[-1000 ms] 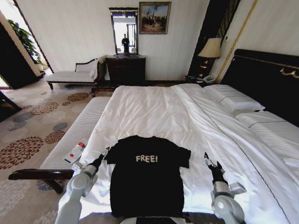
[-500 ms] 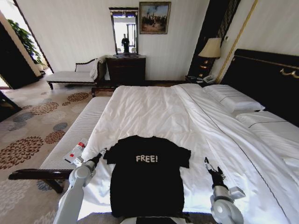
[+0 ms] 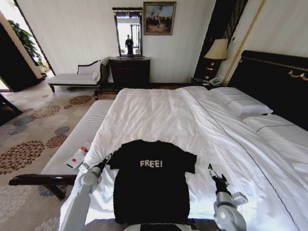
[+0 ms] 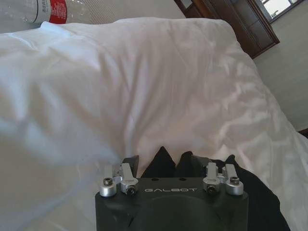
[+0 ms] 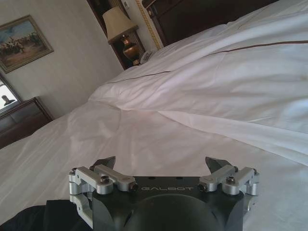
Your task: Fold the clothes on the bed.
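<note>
The clothes are one black T-shirt (image 3: 151,185) with white "FREE!" lettering, lying flat and face up near the foot of the bed (image 3: 159,115). My left gripper (image 3: 105,160) is at the tip of the shirt's left sleeve. In the left wrist view it (image 4: 164,162) is open, and a raised peak of the black T-shirt (image 4: 260,202) sits between its fingers. My right gripper (image 3: 212,173) hovers over bare white duvet, a short way right of the shirt's right sleeve. It (image 5: 162,163) is open with nothing between its fingers, and a bit of black cloth (image 5: 29,219) shows beside it.
A white-cushioned bench (image 3: 84,132) runs along the bed's left side with a red-labelled bottle (image 3: 78,156) on it. Pillows (image 3: 240,103) and the dark headboard (image 3: 274,82) are at the far right. A dresser (image 3: 130,72), chaise (image 3: 77,77) and lamp (image 3: 216,50) stand along the far wall.
Both arms have shifted only slightly. The right gripper has drawn back a little toward the bed's near edge, and the left stays at the sleeve. The shirt lies as before.
</note>
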`<state>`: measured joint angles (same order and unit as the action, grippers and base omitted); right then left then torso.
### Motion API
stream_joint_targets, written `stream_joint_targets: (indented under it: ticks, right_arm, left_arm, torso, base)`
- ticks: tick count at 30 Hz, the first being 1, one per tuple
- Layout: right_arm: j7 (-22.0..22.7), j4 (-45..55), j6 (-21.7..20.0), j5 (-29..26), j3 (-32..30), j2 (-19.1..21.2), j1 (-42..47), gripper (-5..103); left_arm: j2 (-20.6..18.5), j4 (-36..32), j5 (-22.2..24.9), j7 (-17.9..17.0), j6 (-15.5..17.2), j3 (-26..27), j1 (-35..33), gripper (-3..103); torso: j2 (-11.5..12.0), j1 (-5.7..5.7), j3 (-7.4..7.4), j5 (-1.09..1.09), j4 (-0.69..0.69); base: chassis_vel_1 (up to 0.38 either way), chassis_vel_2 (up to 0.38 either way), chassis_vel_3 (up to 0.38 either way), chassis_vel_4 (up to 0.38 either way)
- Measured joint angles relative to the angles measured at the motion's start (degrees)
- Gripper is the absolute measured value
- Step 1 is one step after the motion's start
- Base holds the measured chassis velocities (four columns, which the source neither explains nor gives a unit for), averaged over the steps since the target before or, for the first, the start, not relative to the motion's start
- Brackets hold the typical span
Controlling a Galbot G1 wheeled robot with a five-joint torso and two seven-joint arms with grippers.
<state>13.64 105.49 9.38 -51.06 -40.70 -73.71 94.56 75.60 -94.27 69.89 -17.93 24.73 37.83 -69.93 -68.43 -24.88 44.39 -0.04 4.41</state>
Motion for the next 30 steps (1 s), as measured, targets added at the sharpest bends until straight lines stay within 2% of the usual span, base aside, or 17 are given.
stream_joint_targets:
  ticks: [3,4,7,8,10,11,14,16,18,30]
  right_arm:
    - [0.08,-0.03,0.00,-0.06,-0.01,0.01,0.02,100]
    - [0.10,-0.03,0.00,-0.08,-0.02,0.02,0.03,100]
    - [0.15,-0.03,0.00,-0.19,-0.22,0.21,0.13,100]
    - [0.15,-0.03,0.00,-0.19,-0.22,0.21,0.13,100]
    - [0.16,-0.10,0.00,-0.21,-0.27,0.28,0.24,100]
    - [0.16,-0.10,0.00,-0.21,-0.27,0.28,0.24,100]
    - [0.16,-0.53,0.00,-0.19,-0.18,0.26,0.25,100]
    - [0.16,-0.63,0.00,-0.16,-0.10,0.23,0.24,100]
    - [0.17,-0.80,0.00,-0.11,0.11,0.20,0.11,100]
    - [0.26,-1.40,0.04,-0.06,0.34,0.61,-0.08,100]
  left_arm:
    - [0.46,-0.06,-0.02,-0.05,-0.01,-0.14,-0.31,54]
    - [0.60,-0.06,-0.04,-0.07,-0.01,-0.18,-0.35,54]
    - [1.37,0.08,-0.43,-0.20,-0.10,-0.27,-0.37,38]
    - [1.37,0.08,-0.43,-0.20,-0.10,-0.27,-0.37,38]
    - [1.48,0.15,-0.47,-0.25,-0.30,-0.21,-0.25,27]
    - [1.48,0.15,-0.47,-0.25,-0.30,-0.21,-0.25,27]
    - [1.42,0.13,-0.48,-0.28,-0.44,0.13,-0.21,11]
    - [1.36,0.05,-0.46,-0.28,-0.48,0.26,-0.27,11]
    - [1.19,-0.11,-0.42,-0.29,-0.54,0.67,-0.58,2]
    - [-0.31,-1.38,0.03,-0.24,-1.51,3.35,-1.87,0]
  torso:
    - [0.00,0.00,0.00,0.00,0.00]
    - [0.00,0.00,0.00,0.00,0.00]
    - [0.00,0.00,0.00,0.00,0.00]
    - [0.00,0.00,0.00,0.00,0.00]
    - [0.00,0.00,0.00,0.00,0.00]
    - [0.00,0.00,0.00,0.00,0.00]
    - [0.00,0.00,0.00,0.00,0.00]
    - [0.00,0.00,0.00,0.00,0.00]
    - [0.00,0.00,0.00,0.00,0.00]
    - [0.00,0.00,0.00,0.00,0.00]
  base:
    - [0.000,0.000,0.000,0.000]
    - [0.000,0.000,0.000,0.000]
    - [0.000,0.000,0.000,0.000]
    - [0.000,0.000,0.000,0.000]
    - [0.000,0.000,0.000,0.000]
    - [0.000,0.000,0.000,0.000]
    - [0.000,0.000,0.000,0.000]
    - [0.000,0.000,0.000,0.000]
    - [0.000,0.000,0.000,0.000]
    - [0.000,0.000,0.000,0.000]
